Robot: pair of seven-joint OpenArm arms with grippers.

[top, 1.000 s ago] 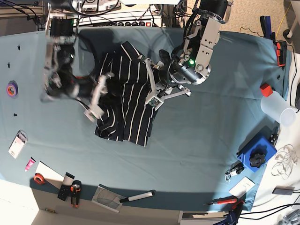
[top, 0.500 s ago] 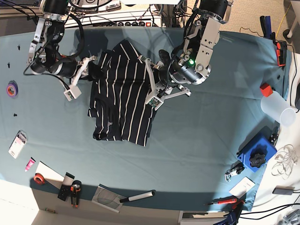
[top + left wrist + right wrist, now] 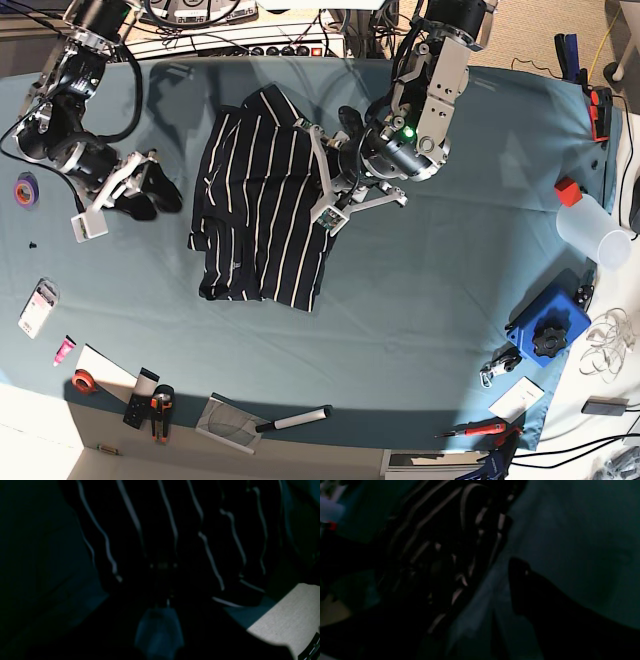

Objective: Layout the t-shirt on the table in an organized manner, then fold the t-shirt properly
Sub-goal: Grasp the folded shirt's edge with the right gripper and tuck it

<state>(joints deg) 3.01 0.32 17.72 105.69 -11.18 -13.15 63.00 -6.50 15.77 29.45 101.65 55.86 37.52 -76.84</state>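
Observation:
The t-shirt (image 3: 260, 205), dark with thin white stripes, lies folded into a rough rectangle on the teal table (image 3: 420, 290), left of centre. My left gripper (image 3: 325, 195) is shut and rests along the shirt's right edge; the frames do not show whether cloth is pinched. Its wrist view is dark and filled with the striped t-shirt (image 3: 175, 530). My right gripper (image 3: 145, 190) stands open over bare table, just left of the shirt, with nothing in it. In its wrist view the t-shirt (image 3: 440, 542) lies to the left, and a dark finger (image 3: 520, 580) hangs over the table (image 3: 570, 530).
A purple tape roll (image 3: 25, 188) lies at the left edge. A clear bottle (image 3: 590, 230), a red block (image 3: 568, 190) and a blue box (image 3: 548, 325) sit at the right. A marker (image 3: 295, 418), pliers (image 3: 160, 410) and a red tape roll (image 3: 83, 381) line the front edge.
My right gripper let go of the shirt's left side, opened and drew back to the left. The shirt's left edge dropped flat. The left arm stayed in place.

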